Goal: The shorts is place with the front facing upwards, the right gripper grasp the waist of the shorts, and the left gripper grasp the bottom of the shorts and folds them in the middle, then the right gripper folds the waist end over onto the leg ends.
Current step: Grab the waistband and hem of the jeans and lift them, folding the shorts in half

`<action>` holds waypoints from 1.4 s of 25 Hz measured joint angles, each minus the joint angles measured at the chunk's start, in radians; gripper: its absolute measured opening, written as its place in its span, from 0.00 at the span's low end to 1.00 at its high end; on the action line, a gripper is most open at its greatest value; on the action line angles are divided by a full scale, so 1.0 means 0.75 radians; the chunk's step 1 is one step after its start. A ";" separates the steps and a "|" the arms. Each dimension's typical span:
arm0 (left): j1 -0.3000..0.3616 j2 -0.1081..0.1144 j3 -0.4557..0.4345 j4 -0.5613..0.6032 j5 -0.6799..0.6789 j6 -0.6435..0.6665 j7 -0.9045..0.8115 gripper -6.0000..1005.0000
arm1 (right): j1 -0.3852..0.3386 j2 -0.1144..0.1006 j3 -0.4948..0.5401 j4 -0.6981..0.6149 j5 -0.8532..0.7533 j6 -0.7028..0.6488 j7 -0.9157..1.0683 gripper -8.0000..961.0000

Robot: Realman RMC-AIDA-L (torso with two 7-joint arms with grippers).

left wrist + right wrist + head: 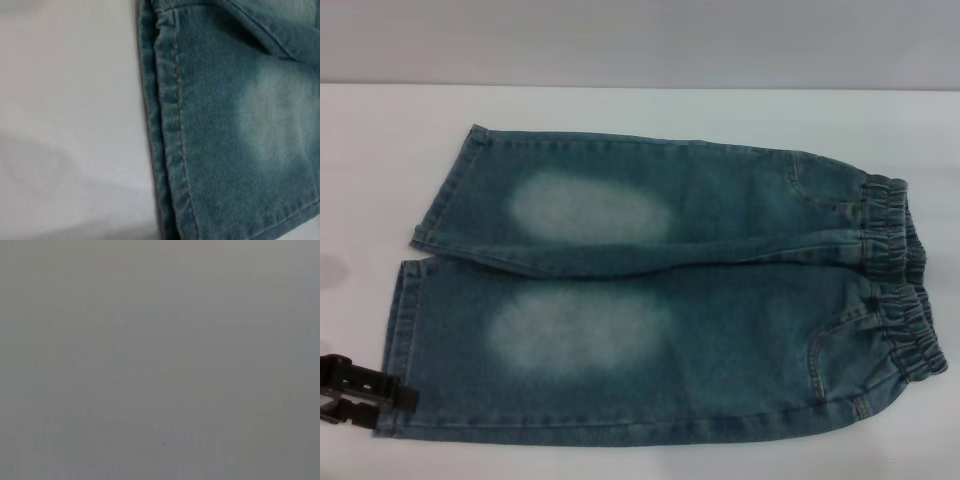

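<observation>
1. The shorts (pixel 660 300) lie flat on the white table (pixel 620 110), front up.
2. The left gripper (pixel 360 390) sits beside the near hem (pixel 170 150); it is open.
3. Risk: it may catch only one denim layer, so the fold skews.

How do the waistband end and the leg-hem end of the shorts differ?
The waistband is ruffled, gathered elastic on the robot's right; the leg hems are flat, stitched edges on its left. The left gripper sits at the hems; nothing is at the waistband. Both are blue-green denim lying flat.
</observation>
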 joint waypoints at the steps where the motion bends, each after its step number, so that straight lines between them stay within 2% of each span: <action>1: 0.000 -0.001 0.000 0.000 0.000 0.000 0.000 0.82 | 0.000 0.000 0.000 0.000 -0.002 0.000 0.001 0.64; 11: -0.034 -0.025 -0.013 0.000 -0.003 0.030 0.000 0.81 | 0.001 -0.002 0.000 0.000 -0.005 0.000 0.002 0.64; 20: -0.046 -0.026 -0.014 0.000 -0.004 0.031 0.001 0.80 | -0.005 -0.003 0.000 0.000 -0.007 0.000 0.004 0.64; 23: -0.038 -0.013 -0.014 0.000 -0.003 0.021 0.003 0.80 | -0.005 -0.003 0.000 0.001 -0.008 0.000 0.005 0.64; 28: -0.038 -0.013 -0.014 0.000 -0.003 0.021 0.003 0.79 | -0.006 -0.003 0.000 0.002 -0.008 0.000 0.008 0.64; 29: -0.024 0.008 -0.014 0.000 -0.001 0.015 -0.001 0.79 | -0.006 -0.003 0.000 0.002 -0.008 0.000 0.009 0.64; 35: -0.008 0.019 -0.014 0.000 0.009 -0.001 -0.003 0.79 | -0.003 -0.003 0.000 0.002 -0.008 0.000 0.012 0.64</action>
